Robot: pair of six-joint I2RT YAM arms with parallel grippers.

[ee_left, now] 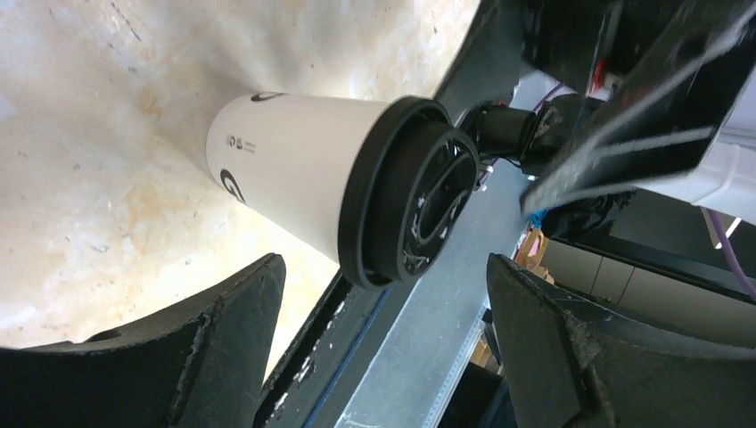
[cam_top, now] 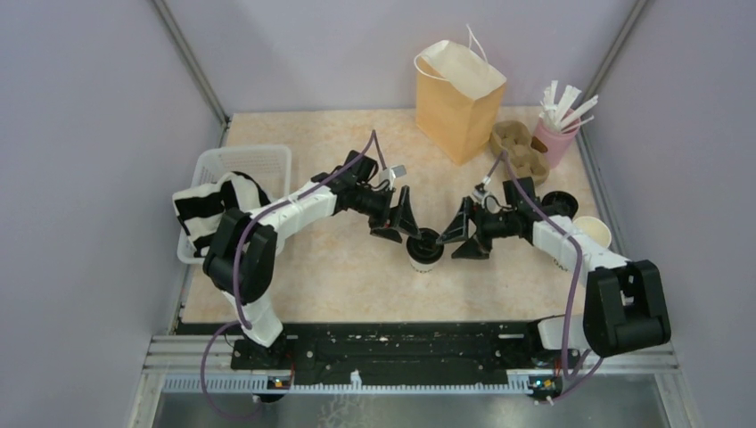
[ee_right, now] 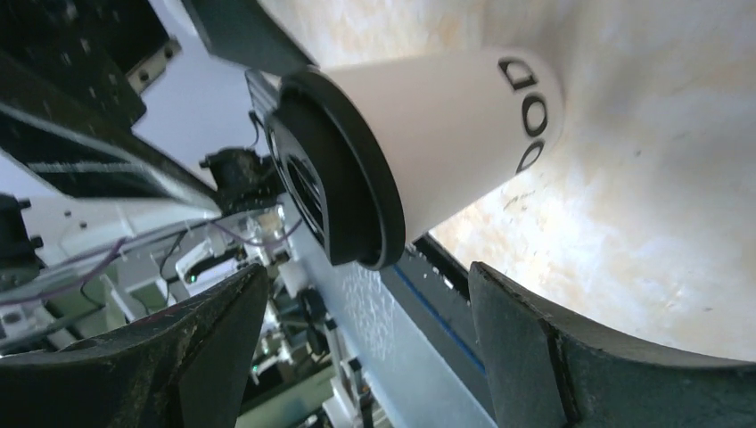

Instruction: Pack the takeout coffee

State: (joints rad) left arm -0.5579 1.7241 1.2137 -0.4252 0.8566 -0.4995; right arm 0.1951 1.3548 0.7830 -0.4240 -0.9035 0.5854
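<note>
One takeout coffee [cam_top: 424, 251], a white paper cup with a black lid, stands upright at the table's middle. My left gripper [cam_top: 400, 228] is just to its left and my right gripper [cam_top: 456, 241] just to its right, both low and pointing at it. In the left wrist view the cup [ee_left: 290, 169] and its lid [ee_left: 406, 196] sit beyond the open gripper [ee_left: 383, 299], untouched by the fingers [ee_left: 223, 343]. In the right wrist view the same cup [ee_right: 455, 120] stands past the open gripper [ee_right: 365, 290], apart from both fingers [ee_right: 557, 352]. The brown paper bag [cam_top: 458, 96] stands open at the back.
A cardboard cup carrier [cam_top: 520, 148] and a pink cup with wrapped straws [cam_top: 558, 134] sit right of the bag. A lidless white cup [cam_top: 593, 234] and a black round lid [cam_top: 560, 202] lie by the right forearm. A white basket [cam_top: 257, 166] holds a striped cloth [cam_top: 207, 209] at left.
</note>
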